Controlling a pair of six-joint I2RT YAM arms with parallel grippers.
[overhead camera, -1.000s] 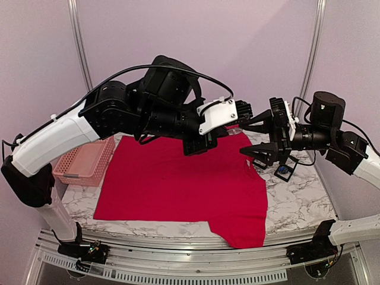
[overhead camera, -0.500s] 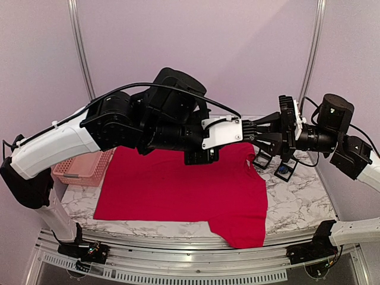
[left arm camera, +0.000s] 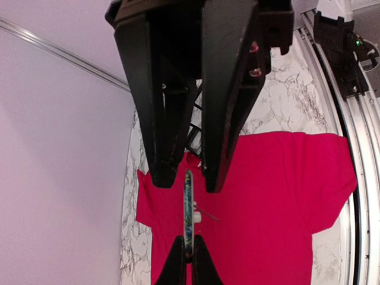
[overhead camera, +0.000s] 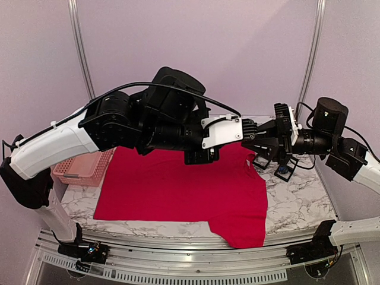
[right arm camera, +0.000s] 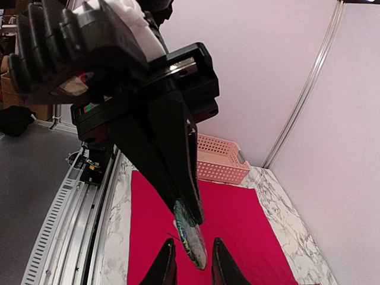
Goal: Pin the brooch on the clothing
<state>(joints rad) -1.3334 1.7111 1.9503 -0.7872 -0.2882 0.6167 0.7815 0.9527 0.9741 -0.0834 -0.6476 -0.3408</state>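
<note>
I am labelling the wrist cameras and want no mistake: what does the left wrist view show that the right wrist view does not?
Only the left wrist view: the brooch edge-on, and both sleeves of the red T-shirt. Only the right wrist view: the brooch's patterned face and the pink basket beyond the shirt. Both: the left gripper shut on the brooch, the right gripper with its fingers either side of it, the marble table.
</note>
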